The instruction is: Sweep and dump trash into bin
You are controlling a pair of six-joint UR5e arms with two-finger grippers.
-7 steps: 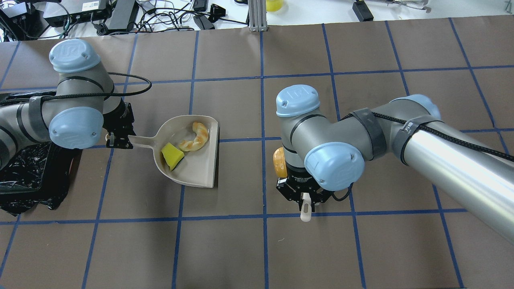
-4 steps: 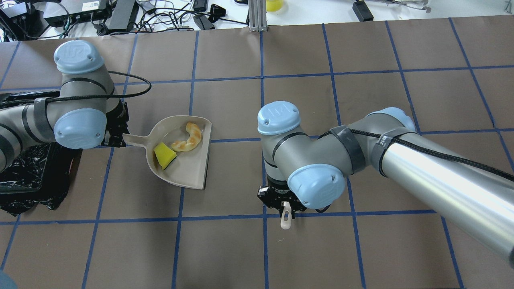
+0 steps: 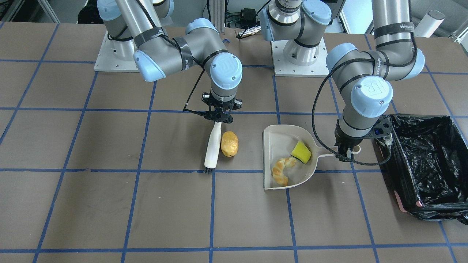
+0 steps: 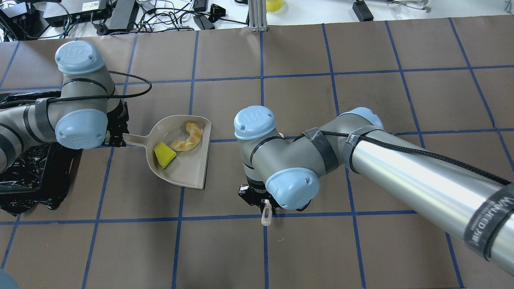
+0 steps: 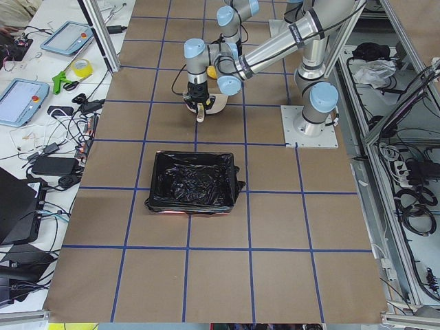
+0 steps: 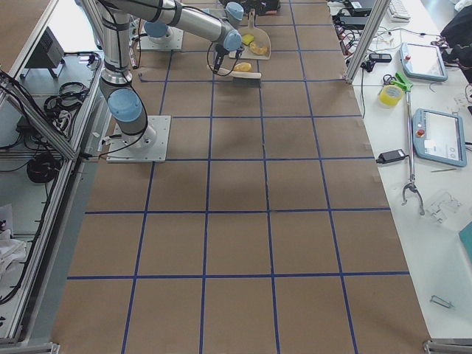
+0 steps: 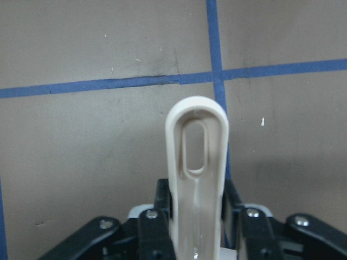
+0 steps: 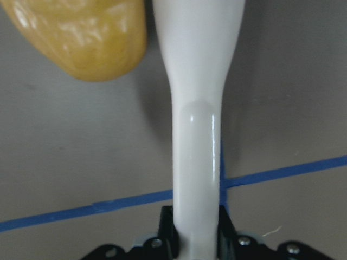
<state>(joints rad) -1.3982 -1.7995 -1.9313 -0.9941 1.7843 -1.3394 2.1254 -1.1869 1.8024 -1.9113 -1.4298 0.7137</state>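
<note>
My right gripper [image 3: 218,117] is shut on the handle of a white brush [image 3: 212,146], whose bristles rest on the table. The golden-brown bread roll [image 3: 229,143] lies against the brush on the side toward the beige dustpan [image 3: 278,140]. The roll also shows in the right wrist view [image 8: 81,38]; in the overhead view my right arm hides it. The croissant [image 3: 281,170] and the yellow-green wedge [image 3: 301,152] lie in the dustpan. My left gripper [image 3: 345,153] is shut on the dustpan's handle [image 7: 197,162]. The black-lined bin [image 3: 427,164] stands beside my left arm.
The table is brown paper with a blue tape grid. The bin's bag spills over its edges [image 4: 24,172], right behind my left wrist. Cables and equipment lie beyond the table's far edge [image 4: 160,16].
My right arm has swept left with the brush, toward the dustpan, and now hides the roll from overhead. The dustpan shifted a little left early on, then stayed still.
</note>
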